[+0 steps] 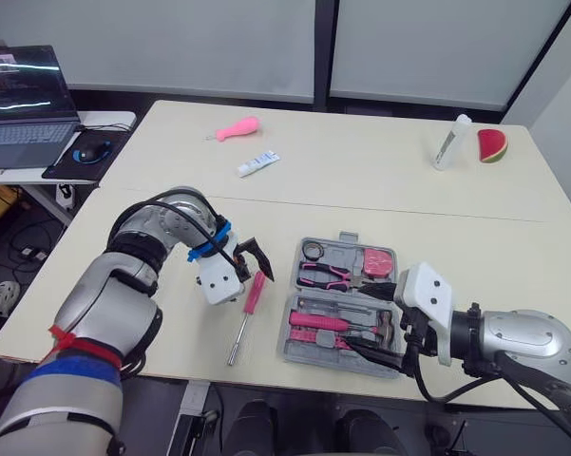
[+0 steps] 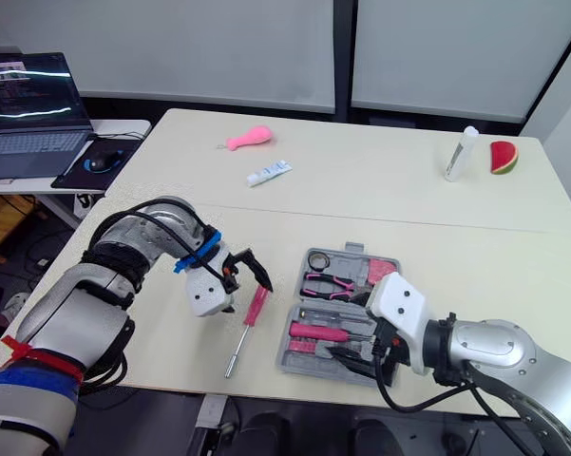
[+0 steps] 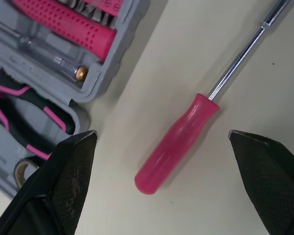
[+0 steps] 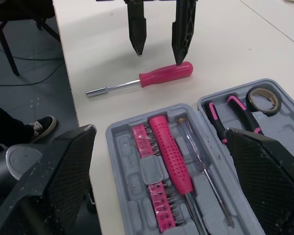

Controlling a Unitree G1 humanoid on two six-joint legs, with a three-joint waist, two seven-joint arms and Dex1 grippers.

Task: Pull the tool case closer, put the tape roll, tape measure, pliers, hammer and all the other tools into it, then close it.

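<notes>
Head views: a pink-handled screwdriver with a bare steel shaft (image 1: 245,318) lies on the pale table (image 1: 361,190), just left of the open grey moulded plastic tool case (image 1: 287,328) and apart from it. Its long axis runs roughly along the case's left side, handle away from the robot and shaft tip toward the near edge. The left gripper (image 1: 255,261) hangs over the far end of the handle with its fingers spread and nothing between them. The right gripper (image 1: 353,313) is at the right side of the case, also spread and empty. The case already holds pink-and-black pliers (image 1: 325,275) and a tape roll (image 1: 312,251).

Left wrist view: the pink handle lies in the gap between the two spread fingers with table showing on both sides. It crosses the gap on a diagonal, neither in line with the fingers nor square to them. The case corner sits close beside one finger.

Right wrist view: the screwdriver lies beyond the case, shaft pointing to the left. One left fingertip stands at the butt of the handle; contact cannot be confirmed.

Assessment: the left arm is plainly the nearer. The coming move appears to turn on that diagonal, so a wrist turn to square the fingers across the handle would likely be needed before closing.
</notes>
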